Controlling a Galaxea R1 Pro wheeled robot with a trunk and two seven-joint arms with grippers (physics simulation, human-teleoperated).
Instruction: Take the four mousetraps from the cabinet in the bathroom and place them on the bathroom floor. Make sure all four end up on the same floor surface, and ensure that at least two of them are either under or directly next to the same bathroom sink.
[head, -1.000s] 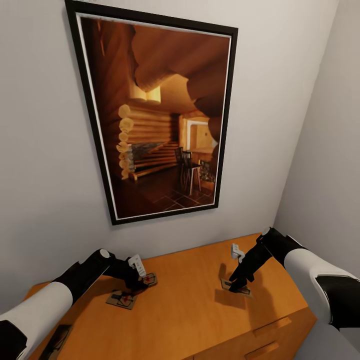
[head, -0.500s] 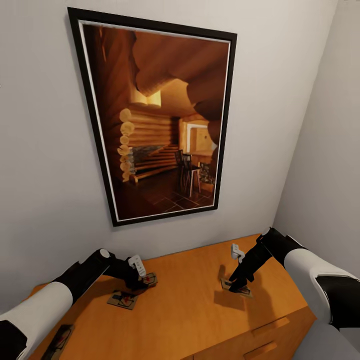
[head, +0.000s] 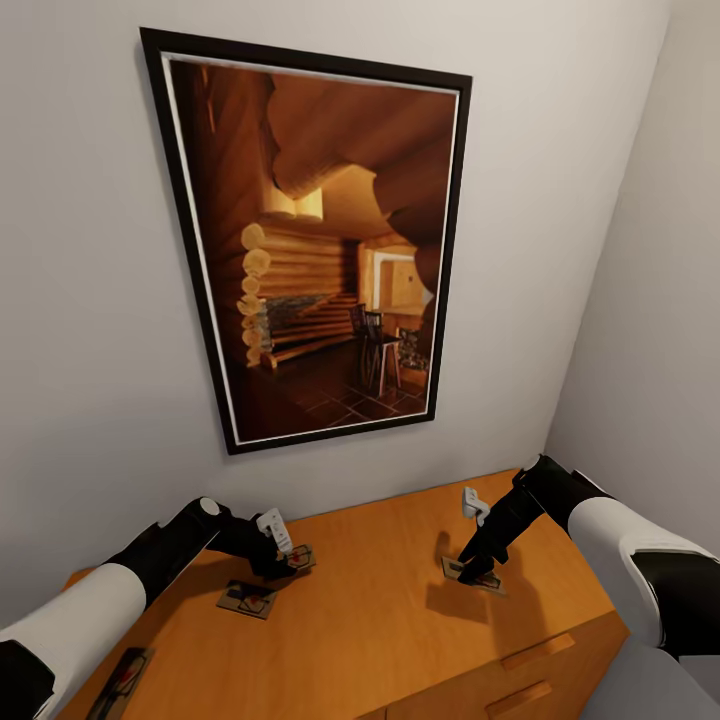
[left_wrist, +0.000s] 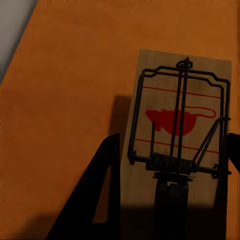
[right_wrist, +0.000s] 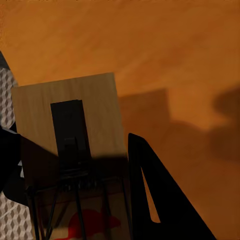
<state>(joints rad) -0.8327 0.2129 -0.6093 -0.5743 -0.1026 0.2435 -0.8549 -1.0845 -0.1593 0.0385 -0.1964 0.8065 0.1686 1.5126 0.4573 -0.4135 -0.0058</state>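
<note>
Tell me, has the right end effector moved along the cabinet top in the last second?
No. The right end effector stays on the same mousetrap on the cabinet.

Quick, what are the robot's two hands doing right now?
Left gripper: shut on a small tan wooden mousetrap on the orange-brown cabinet top.
Right gripper: shut on another tan mousetrap.

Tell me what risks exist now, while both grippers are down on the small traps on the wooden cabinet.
1. The right gripper straddles a flat tan mousetrap near the orange-brown cabinet top's edge; a weak pinch could drop it.
2. The left gripper works close to a second mousetrap; it might knock that one.
</note>
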